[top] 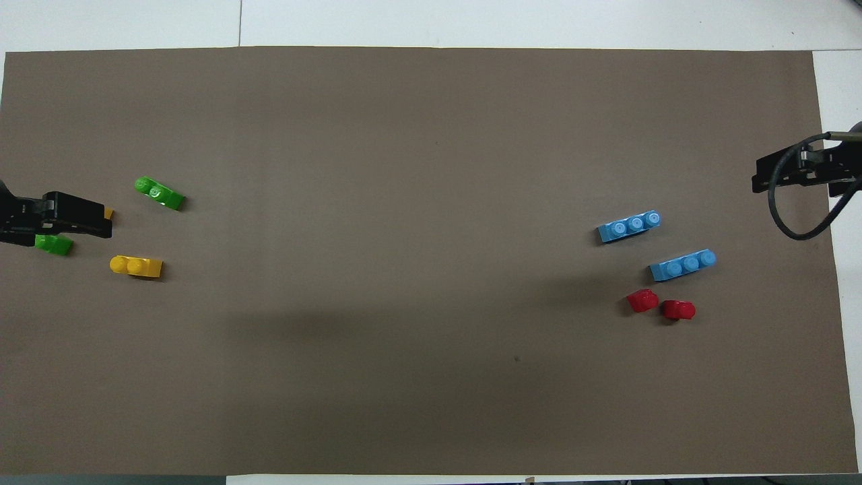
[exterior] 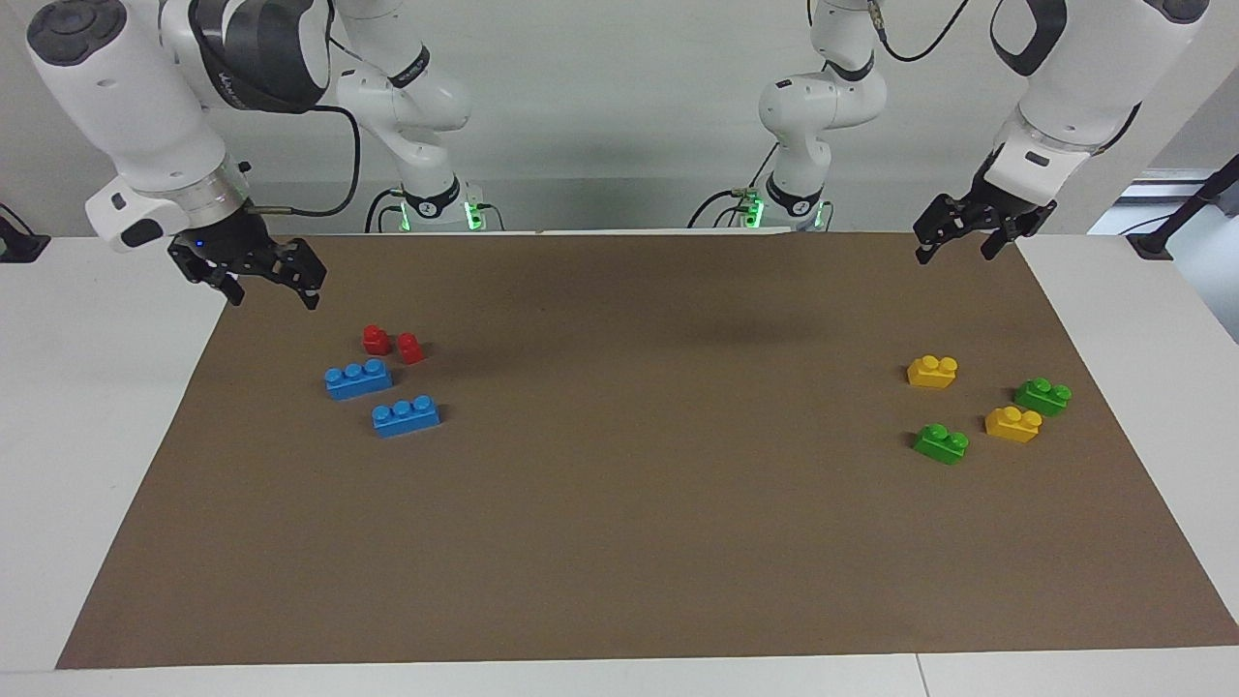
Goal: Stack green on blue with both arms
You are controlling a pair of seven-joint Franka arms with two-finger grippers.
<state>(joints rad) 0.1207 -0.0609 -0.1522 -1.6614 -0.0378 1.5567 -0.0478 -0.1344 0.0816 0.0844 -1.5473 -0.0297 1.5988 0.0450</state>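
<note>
Green brick (exterior: 941,443) lies nearest camera, on brown mat (exterior: 619,542), toward left arm's end. Left gripper (exterior: 961,237): fingers apart, empty, raised over mat's edge at that end. Second green brick (exterior: 1042,395) and two yellow bricks (exterior: 932,372) sit near first green. Right gripper (exterior: 271,286): fingers apart, empty, over mat's edge. Two blue bricks (exterior: 358,378) with red blocks (exterior: 392,344), well apart from green, toward right arm's end.

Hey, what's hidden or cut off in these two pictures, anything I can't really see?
- Overhead view: one yellow brick is almost wholly covered by the raised left gripper; only a corner shows.
- Overhead view: the green brick beside it is partly covered by that gripper too.
- Overhead view: the right gripper is cut off at the picture's edge.
- Facing view: both arms are cropped at the top.
</note>
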